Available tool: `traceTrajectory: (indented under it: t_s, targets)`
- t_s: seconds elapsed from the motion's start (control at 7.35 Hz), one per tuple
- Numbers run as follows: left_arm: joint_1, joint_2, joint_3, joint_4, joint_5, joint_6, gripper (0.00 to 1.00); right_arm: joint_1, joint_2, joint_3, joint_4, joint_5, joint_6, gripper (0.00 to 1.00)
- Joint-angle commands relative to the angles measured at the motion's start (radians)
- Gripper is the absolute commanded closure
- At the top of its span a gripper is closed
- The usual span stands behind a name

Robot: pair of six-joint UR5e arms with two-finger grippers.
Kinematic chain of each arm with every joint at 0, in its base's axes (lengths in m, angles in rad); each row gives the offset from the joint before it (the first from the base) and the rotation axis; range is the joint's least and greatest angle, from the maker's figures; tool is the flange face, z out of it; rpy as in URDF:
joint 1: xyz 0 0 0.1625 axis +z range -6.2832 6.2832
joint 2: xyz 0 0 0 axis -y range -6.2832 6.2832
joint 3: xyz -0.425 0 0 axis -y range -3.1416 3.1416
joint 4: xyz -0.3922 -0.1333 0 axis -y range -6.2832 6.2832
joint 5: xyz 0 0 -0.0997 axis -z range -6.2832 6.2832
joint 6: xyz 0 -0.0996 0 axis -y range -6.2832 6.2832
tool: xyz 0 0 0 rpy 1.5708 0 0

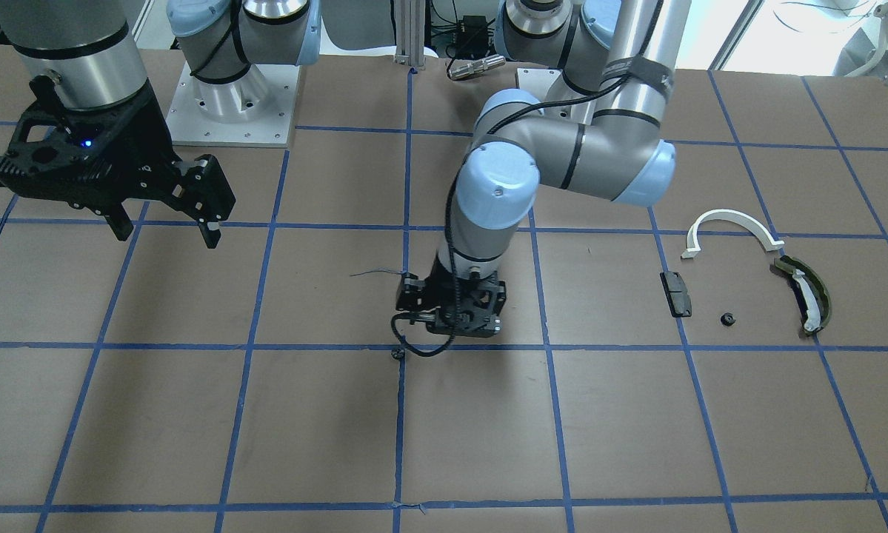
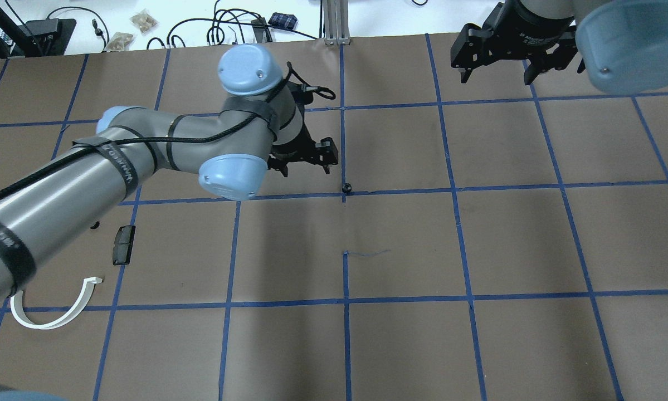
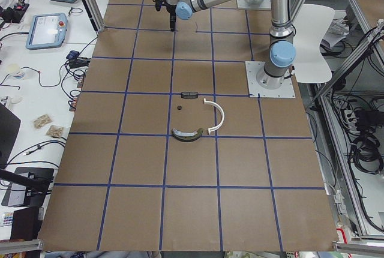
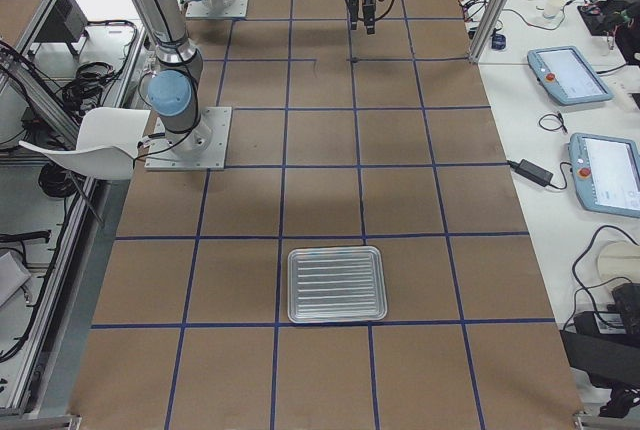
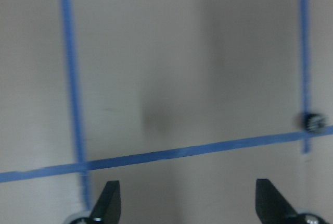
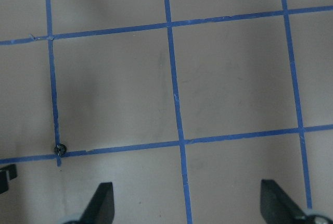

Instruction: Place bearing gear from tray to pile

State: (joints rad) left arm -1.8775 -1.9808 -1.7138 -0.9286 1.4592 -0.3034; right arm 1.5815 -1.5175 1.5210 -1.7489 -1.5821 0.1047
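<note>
I am looking at a matte brown table (image 1: 325, 429) crossed by blue tape lines. A tiny black toothed gear (image 1: 396, 353) is lying on a tape crossing near the table's middle, just beside my left gripper (image 1: 455, 326), which is hanging low over the paper with its black fingers (image 5: 108, 199) spread and holding nothing. My right gripper (image 1: 166, 226) is hovering high, spread wide, also bare. The pile (image 1: 755, 274) is sitting well apart: a white half-ring (image 1: 732, 226), an olive curved piece (image 1: 806, 292), a dark oblong block (image 1: 677, 293), another small gear (image 1: 726, 320). The ribbed metal tray (image 4: 335, 284) is lying far from both, with open paper all around.
</note>
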Motion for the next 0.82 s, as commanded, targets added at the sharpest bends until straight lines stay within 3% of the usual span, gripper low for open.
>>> traceTrajectory:
  t_s: [0.0, 0.14, 0.54, 0.68]
  targets:
    - [-0.109, -0.113, 0.052, 0.063, -0.002, -0.141, 0.09, 0.006, -0.007, -0.024, 0.127, 0.005, 0.001, 0.0]
    - [-0.109, -0.146, 0.068, 0.097, 0.024, -0.14, 0.14, 0.009, -0.001, -0.022, 0.131, 0.004, -0.002, 0.0]
    - [-0.104, -0.171, 0.079, 0.088, 0.124, -0.137, 0.17, -0.001, 0.002, -0.018, 0.123, -0.004, -0.011, 0.0]
    - [-0.104, -0.173, 0.069, 0.076, 0.153, -0.138, 0.22, 0.0, 0.0, -0.015, 0.117, 0.0, -0.007, 0.0]
